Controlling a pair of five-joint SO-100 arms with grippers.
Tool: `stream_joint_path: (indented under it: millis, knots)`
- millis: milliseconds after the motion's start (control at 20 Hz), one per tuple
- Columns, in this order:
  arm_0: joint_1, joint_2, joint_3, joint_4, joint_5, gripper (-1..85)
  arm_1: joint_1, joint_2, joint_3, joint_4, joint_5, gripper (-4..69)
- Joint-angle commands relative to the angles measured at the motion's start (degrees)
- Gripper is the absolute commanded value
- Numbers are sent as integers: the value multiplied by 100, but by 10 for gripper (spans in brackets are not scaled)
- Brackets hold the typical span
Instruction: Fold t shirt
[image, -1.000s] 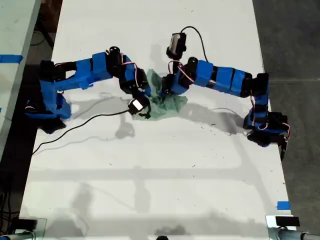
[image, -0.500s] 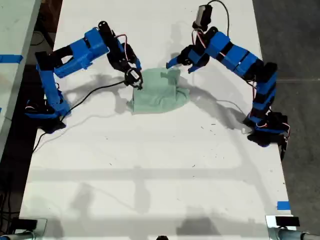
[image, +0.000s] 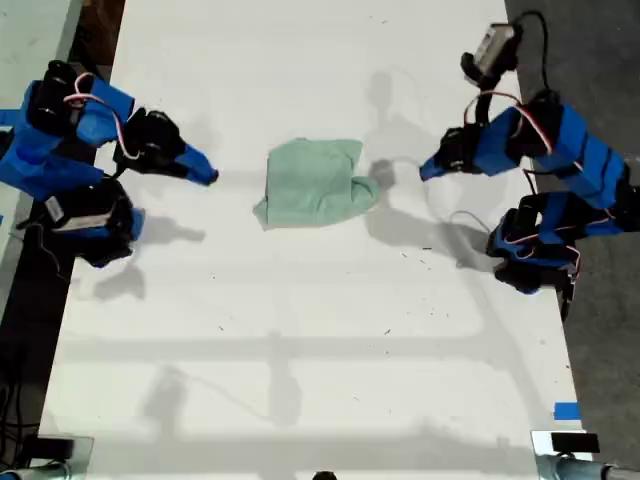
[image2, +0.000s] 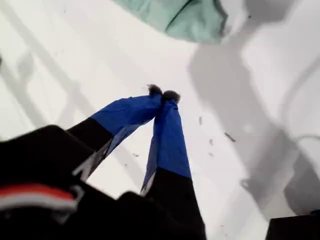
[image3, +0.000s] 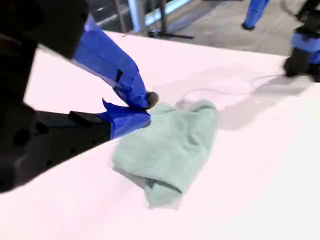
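On the smooth white table (image: 300, 330), soft rumpled mint t shirt (image: 312, 183) folded, both grippers' jaws clenched empty.

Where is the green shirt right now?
The shirt lies folded on the white table, in the upper middle of the exterior view, between the two arms and touching neither.

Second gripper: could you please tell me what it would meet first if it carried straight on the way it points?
Probably the t shirt: only bare table lies between it and my second gripper, though its height is unclear.
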Motion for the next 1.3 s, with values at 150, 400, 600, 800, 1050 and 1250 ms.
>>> stream_joint_path:
  millis: [150, 400, 600, 800, 1050, 1250]
  knots:
    - [844, 4078, 4518, -1652, -448, 0, -2083, 3551, 4245, -1758, 1380, -13]
    - [1477, 6847, 7523, -2637, -738, -1, -2681, 5959, 6724, -1907, 1898, -9]
    - [1688, 6864, 8938, -3463, -826, -1, -2777, 5977, 7884, -1854, 1837, 74]
    - [1318, 6873, 9554, -3524, -703, -1, -2531, 5977, 8332, -1986, 1450, 86]
    - [1195, 6873, 9589, -3041, -932, 15, -2558, 5977, 8332, -1995, 1705, 89]
    - [1230, 6873, 9589, -3032, -905, 158, -2602, 5977, 8332, -1986, 1459, 92]
